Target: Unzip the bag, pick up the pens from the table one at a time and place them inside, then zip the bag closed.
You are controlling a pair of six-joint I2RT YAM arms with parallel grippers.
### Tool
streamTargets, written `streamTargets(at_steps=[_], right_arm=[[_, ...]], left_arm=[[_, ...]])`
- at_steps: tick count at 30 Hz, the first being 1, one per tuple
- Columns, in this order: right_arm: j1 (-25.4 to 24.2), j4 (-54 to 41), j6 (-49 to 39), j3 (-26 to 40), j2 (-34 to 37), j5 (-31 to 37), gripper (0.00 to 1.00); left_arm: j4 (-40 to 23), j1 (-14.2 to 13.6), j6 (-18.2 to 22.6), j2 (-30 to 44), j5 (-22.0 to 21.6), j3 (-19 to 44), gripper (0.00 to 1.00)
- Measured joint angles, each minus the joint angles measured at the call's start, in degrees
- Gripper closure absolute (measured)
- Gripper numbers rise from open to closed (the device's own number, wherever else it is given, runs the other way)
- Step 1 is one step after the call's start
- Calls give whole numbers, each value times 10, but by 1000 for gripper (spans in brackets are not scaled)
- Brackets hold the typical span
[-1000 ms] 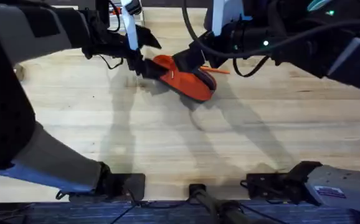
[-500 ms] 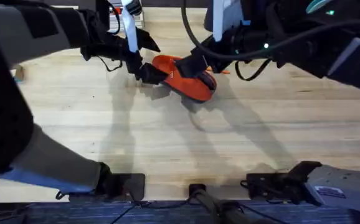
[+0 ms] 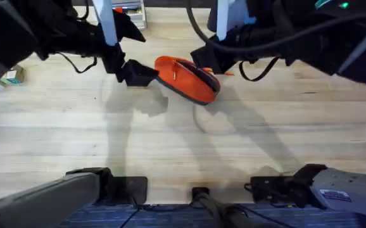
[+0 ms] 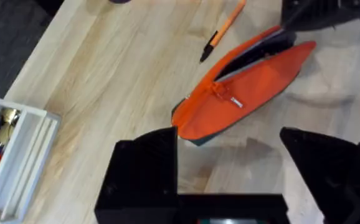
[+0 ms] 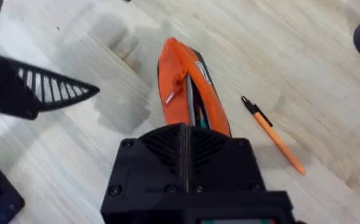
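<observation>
orange bag (image 3: pixel 186 79) lying mid-table (image 3: pixel 183 145), zipper partly undone.
left gripper (image 4: pixel 230 171) just beside the bag's near end, jaws spread, holding nothing. right gripper (image 5: pixel 186 146) jaws pressed together at the bag's far end. one orange pen (image 5: pixel 273 135) lies beside the bag.

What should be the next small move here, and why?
Probably the right gripper should move down into the bag's opening to widen it, while the left stays clear: the zipper is partly open, and the right gripper is shut at the bag's far end.
</observation>
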Motion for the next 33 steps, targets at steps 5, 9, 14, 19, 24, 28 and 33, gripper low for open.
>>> streamTargets(at_steps=[5, 9, 14, 19, 24, 28, 33], right_arm=[[0, -41, 2, 45, 17, -1, 974], [0, -80, 1, 77, 47, 5, 974], [0, -84, -9, 81, 74, 15, 973], [0, -85, -12, 81, 99, 21, 973], [0, -89, -15, 81, 129, 30, 973], [0, -88, -18, 81, 152, 30, 973], [0, -88, -18, 82, 174, 30, 972]], left_arm=[[-30, 0, 0, -22, -14, 0, 8], [-52, 0, 1, -30, -18, 0, 7], [-60, 0, 1, -34, -19, 0, 7], [-60, 0, 1, -34, -19, 0, 7], [-60, 0, 1, -34, -20, 0, 8], [-60, 0, 1, -34, -20, 0, 7], [-60, 0, 1, -34, -20, 0, 8]])
